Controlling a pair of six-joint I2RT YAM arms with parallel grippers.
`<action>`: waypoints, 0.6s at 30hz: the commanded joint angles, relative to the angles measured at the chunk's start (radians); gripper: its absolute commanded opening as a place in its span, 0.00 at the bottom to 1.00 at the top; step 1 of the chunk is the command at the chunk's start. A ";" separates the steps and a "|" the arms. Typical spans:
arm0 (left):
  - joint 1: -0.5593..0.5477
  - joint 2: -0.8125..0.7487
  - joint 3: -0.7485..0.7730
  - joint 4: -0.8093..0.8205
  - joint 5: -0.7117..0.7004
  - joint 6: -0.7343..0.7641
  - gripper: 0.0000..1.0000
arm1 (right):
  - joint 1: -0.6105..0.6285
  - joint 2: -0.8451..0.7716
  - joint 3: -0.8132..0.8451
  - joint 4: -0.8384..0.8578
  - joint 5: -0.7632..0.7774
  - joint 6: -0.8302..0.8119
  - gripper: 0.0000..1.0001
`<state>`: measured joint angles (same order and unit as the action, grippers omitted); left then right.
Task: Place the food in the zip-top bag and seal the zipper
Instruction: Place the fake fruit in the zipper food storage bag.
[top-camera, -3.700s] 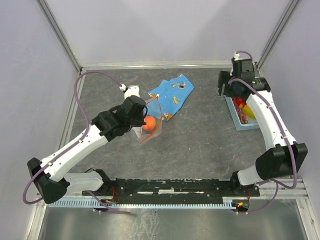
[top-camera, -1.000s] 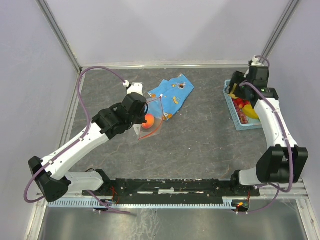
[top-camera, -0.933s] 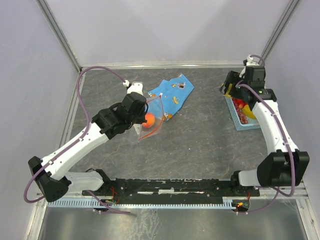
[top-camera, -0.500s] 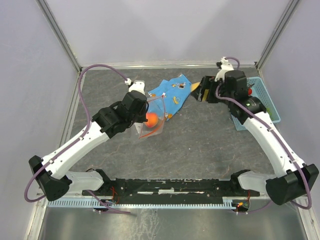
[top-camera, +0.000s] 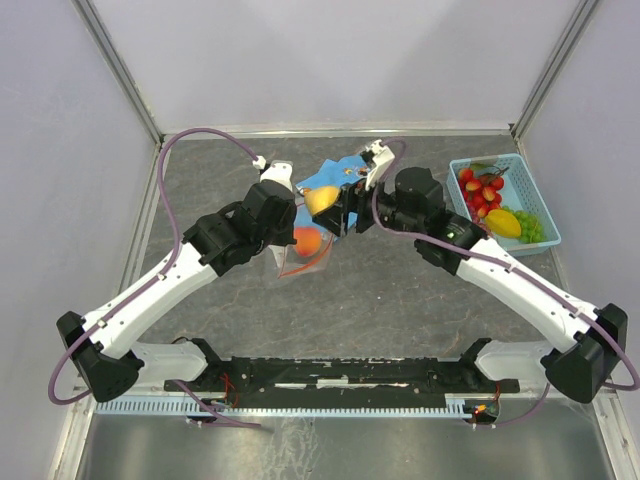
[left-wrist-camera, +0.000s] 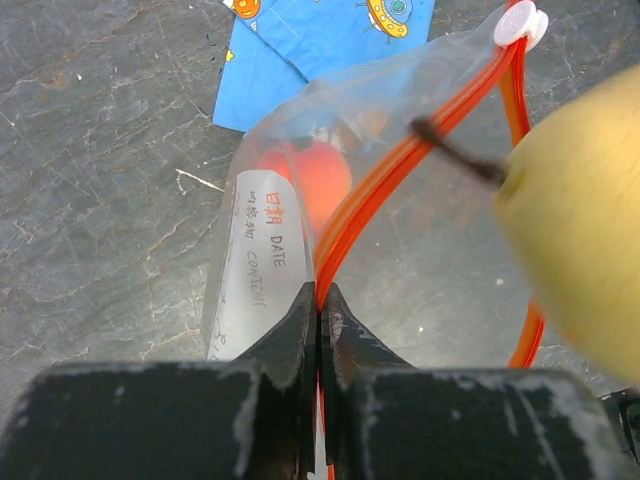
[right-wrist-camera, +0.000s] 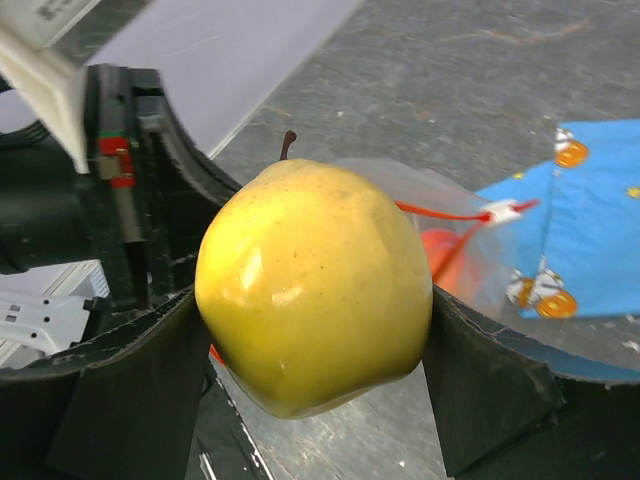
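Left claw (left-wrist-camera: 320, 300) is clamped tight on the zipper (left-wrist-camera: 400, 170), whose red-orange strips run away from the claw to a white slider, spread apart so the zip-top bag (left-wrist-camera: 440, 260) gapes open. A peach (left-wrist-camera: 320, 185) sits inside, and the blue cloth (left-wrist-camera: 320, 40) lies just beyond on the bench (top-camera: 400, 290). Right claw (right-wrist-camera: 313, 300) grips a yellow fruit (top-camera: 320, 199) right at that mouth, stem aimed toward the zipper. The rest of the fruit sits in the basket (top-camera: 545, 195), well apart.

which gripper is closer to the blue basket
Right. The right gripper, holding the yellow fruit, is left of the basket at mid-table; the left gripper, pinching the bag, sits farther left.
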<state>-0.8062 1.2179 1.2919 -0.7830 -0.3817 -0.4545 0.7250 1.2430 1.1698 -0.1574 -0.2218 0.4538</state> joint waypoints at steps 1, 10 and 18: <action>0.005 -0.019 0.018 0.054 0.019 0.032 0.03 | 0.047 0.026 0.008 0.144 -0.030 -0.028 0.55; 0.004 -0.020 0.012 0.067 0.014 -0.018 0.03 | 0.079 0.025 -0.105 0.150 0.004 -0.001 0.55; 0.004 -0.006 0.012 0.080 0.030 -0.030 0.03 | 0.079 0.029 -0.131 0.015 0.045 -0.004 0.56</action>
<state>-0.8062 1.2175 1.2873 -0.7704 -0.3630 -0.4568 0.7986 1.2766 1.0496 -0.0990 -0.2161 0.4477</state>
